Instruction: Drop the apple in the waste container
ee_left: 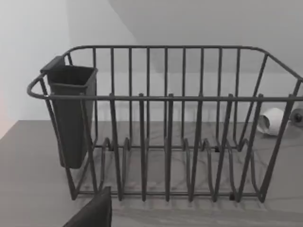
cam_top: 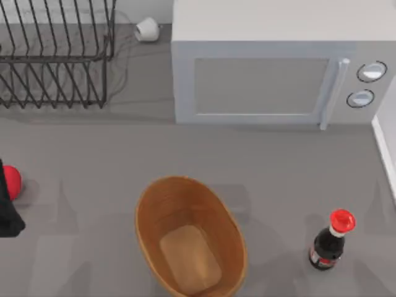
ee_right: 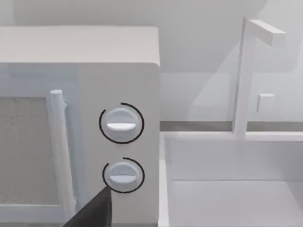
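The apple (cam_top: 12,181) is a small glossy red fruit on the table at the far left edge of the top view. A black part of my left gripper (cam_top: 8,207) stands right beside it and covers its left side. The waste container (cam_top: 150,213), a large oval tan-brown basket with ribbed walls and a lighter flat bottom, sits at the front centre, well to the right of the apple. A dark piece of my left gripper (ee_left: 93,213) shows in the left wrist view, which faces the wire rack. A dark piece of my right gripper (ee_right: 93,210) shows before the microwave's knobs.
A black wire rack (cam_top: 55,55) with a dark cup holder (ee_left: 71,113) stands at the back left. A white microwave (cam_top: 272,74) fills the back centre and right. A dark bottle with a red cap (cam_top: 331,241) stands front right. A white roll (cam_top: 147,29) lies to the right of the rack.
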Robot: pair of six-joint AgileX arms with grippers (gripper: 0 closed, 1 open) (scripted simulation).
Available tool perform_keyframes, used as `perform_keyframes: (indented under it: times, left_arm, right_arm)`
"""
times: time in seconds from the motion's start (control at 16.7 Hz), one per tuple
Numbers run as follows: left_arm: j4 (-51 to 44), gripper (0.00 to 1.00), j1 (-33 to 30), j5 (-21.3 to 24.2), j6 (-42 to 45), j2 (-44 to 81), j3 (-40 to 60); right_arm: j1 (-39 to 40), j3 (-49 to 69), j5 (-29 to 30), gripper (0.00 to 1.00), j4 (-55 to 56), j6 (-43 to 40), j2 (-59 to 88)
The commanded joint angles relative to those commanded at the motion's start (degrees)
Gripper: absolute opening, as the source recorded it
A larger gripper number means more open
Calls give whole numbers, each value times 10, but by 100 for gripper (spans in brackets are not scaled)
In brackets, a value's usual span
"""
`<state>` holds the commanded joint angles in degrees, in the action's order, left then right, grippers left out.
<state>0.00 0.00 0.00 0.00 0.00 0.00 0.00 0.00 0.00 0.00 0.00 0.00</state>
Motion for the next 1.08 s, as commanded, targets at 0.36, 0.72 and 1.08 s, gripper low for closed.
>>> perform_keyframes:
  times: [0.36,0.72,1.08]
  left_arm:
    - [-26,100,-1,6,57,59,55]
    - [-139,100,-4,45,310,322,253]
    - [-304,100,27,102,602,659,464]
  right_arm:
    - [0,0,0,100,0,0,0]
    - [0,0,0,100,0,0,0]
    - [0,0,0,100,0,0,0]
